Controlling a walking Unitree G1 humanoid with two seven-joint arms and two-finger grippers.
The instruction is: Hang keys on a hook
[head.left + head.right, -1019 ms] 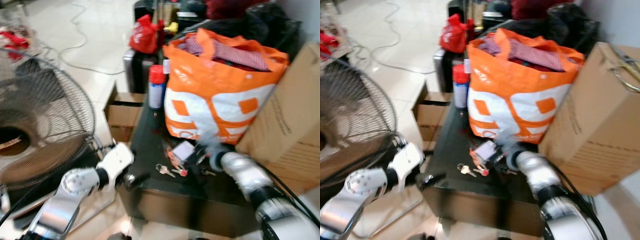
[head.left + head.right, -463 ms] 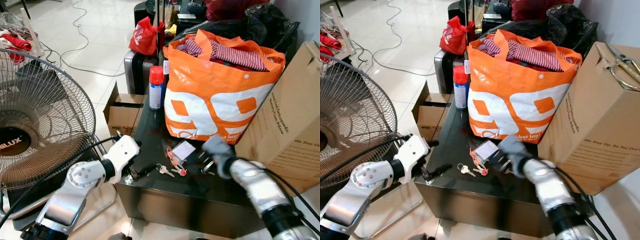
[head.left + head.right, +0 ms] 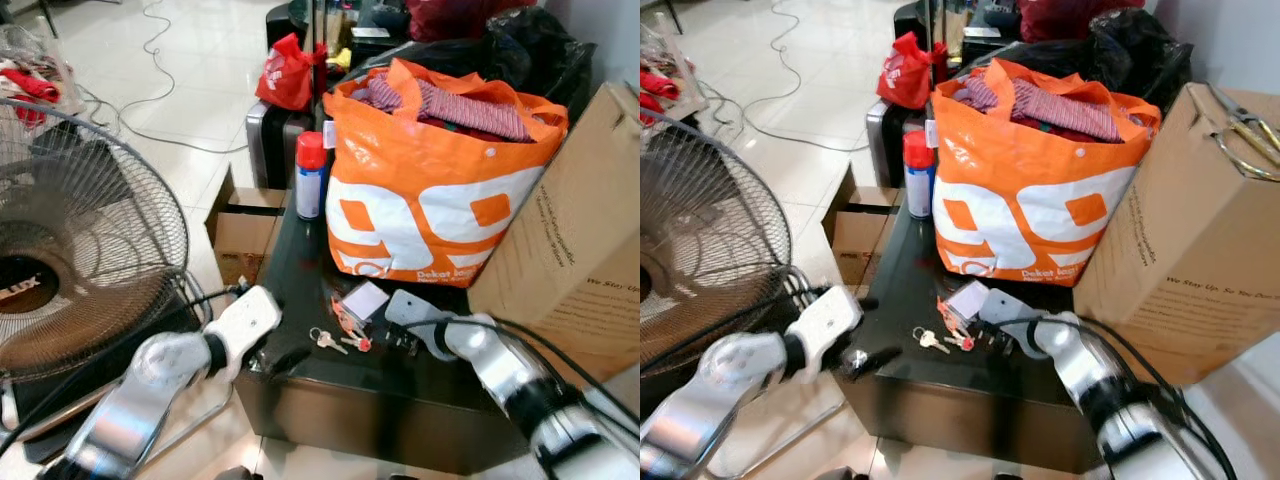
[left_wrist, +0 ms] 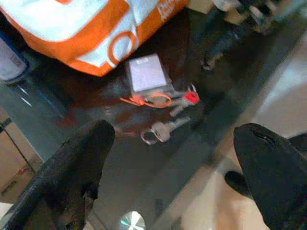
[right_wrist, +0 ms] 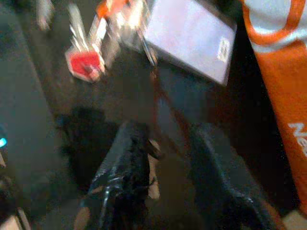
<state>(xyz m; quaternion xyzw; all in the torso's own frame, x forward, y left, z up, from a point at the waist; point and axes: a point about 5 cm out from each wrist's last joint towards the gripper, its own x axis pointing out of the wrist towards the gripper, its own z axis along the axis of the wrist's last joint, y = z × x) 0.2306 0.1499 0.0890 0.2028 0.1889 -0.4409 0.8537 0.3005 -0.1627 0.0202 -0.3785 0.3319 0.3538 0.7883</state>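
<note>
- Two grippers flank the keys [image 3: 337, 340], which lie on the dark table [image 3: 300, 260] just in front of the orange bag [image 3: 430, 190], beside a small white card [image 3: 367, 300].
- Our right gripper [image 5: 163, 158] hangs low over the table top on the far side of the keys from the fan [image 3: 70, 250], fingers [image 5: 127, 163] parted by a narrow gap and holding nothing; the red key tag [image 5: 84, 63] sits just beyond the tips.
- Our left gripper [image 4: 172, 158] waits at the table edge nearest the fan, fingers spread wide and empty, with the silver key and ring [image 4: 160, 130] between them in its wrist view.
- We judge the step in hand to be the pickup: we should bring the right fingers down astride the ring or tag, not the flat blades, and close gently so the bunch does not skid on the glossy top.
- No hook can be made out near the keys, so we will need to find it after lifting.
</note>
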